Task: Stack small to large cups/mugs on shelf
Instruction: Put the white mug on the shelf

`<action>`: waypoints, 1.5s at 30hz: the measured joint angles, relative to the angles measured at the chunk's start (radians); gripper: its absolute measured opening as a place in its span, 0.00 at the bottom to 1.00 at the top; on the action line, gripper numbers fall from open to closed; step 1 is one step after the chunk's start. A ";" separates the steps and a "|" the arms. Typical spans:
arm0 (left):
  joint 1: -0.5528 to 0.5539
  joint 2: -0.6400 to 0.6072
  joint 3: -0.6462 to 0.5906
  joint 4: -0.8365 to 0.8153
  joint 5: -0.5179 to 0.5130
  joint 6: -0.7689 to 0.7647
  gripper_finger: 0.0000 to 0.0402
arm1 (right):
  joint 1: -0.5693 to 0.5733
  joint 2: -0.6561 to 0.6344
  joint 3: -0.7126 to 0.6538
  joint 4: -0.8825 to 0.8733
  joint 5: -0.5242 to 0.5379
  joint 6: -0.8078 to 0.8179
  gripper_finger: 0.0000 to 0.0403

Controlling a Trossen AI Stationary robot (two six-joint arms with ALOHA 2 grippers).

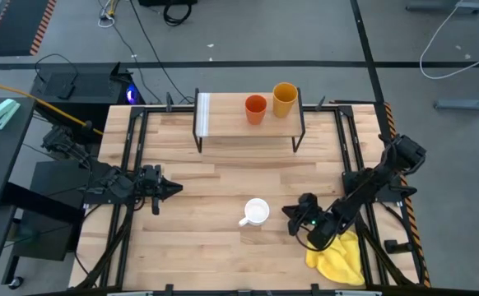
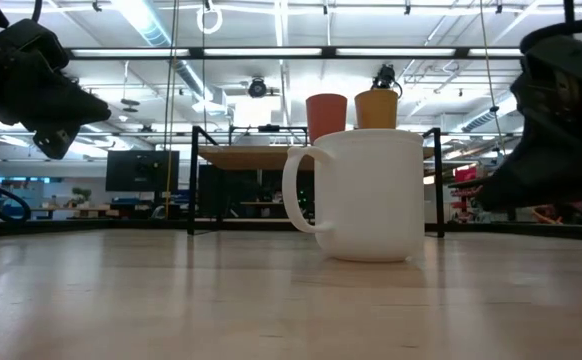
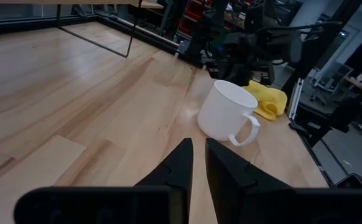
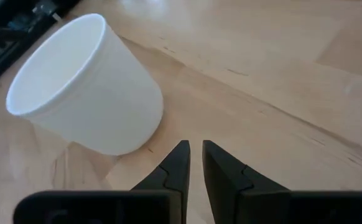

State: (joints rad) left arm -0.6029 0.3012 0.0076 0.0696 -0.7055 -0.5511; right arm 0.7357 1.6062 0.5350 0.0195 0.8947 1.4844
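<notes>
White mug (image 1: 257,212) stands upright well back from the table's (image 1: 206,255) front edge, right of centre. The right gripper (image 1: 291,211), its arm folded low from the right edge over a yellow cloth (image 1: 338,260), sits just beside the mug, fingers nearly together, grasping nothing. The left gripper (image 1: 174,189) waits near the left edge, fingers likewise nearly together. Red-orange cup (image 1: 256,108) and yellow-orange tumbler (image 1: 284,99) stand on the shelf (image 1: 231,127) at the back edge.

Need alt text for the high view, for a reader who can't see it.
A white mug stands on the wooden table between two dark arms. Behind it, a red-orange cup and a yellow tumbler stand side by side on a low shelf.
</notes>
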 joint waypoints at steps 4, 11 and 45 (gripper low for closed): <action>0.000 0.000 0.000 0.000 0.011 -0.006 0.12 | -0.015 0.000 0.003 -0.002 -0.013 -0.015 0.12; 0.000 0.000 0.000 0.000 0.021 -0.007 0.13 | -0.015 0.000 0.003 0.034 -0.037 -0.029 0.12; 0.000 0.000 0.000 0.000 0.022 -0.014 0.15 | -0.164 -0.001 0.004 0.220 -0.208 -0.330 0.12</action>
State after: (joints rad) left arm -0.6031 0.3012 0.0074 0.0692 -0.6838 -0.5655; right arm 0.5714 1.6055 0.5388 0.2396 0.6871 1.1541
